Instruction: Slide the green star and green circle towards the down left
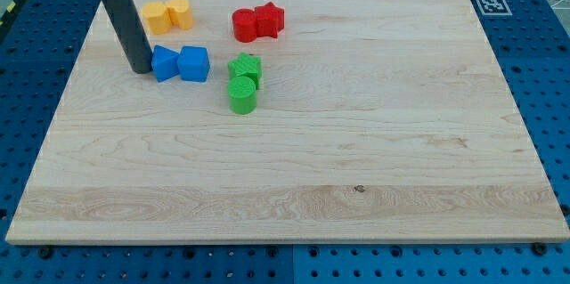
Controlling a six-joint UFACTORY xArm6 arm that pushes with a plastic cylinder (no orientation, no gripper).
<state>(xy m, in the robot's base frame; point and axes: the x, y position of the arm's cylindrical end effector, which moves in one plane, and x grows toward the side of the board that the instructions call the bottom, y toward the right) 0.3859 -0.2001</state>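
No claw was carried by the arm, so no wide or narrow state could be told; only a straight dark rod was fitted. Its lower end, my tip (pixel 141 70), was pictured resting on the worktop (pixel 356 186) near the view's upper left, touching or just beside the left face of a blue block (pixel 165 63). A second blue block (pixel 194 63) was set against the first, on its right.

Beyond these, further to the view's right and slightly lower, the green star (pixel 245 68) was seen, with the green circle (pixel 241 95) touching it from below. The pair's long axis ran roughly from top to bottom of the view.

The green pair was thus placed to the right of my tip, with both blue blocks between. A push towards the down left was judged to need contact from the pair's upper right, the side away from my tip.

Two yellow blocks (pixel 167 15) and two red blocks (pixel 257 22) were left near the view's top, well clear of that path.
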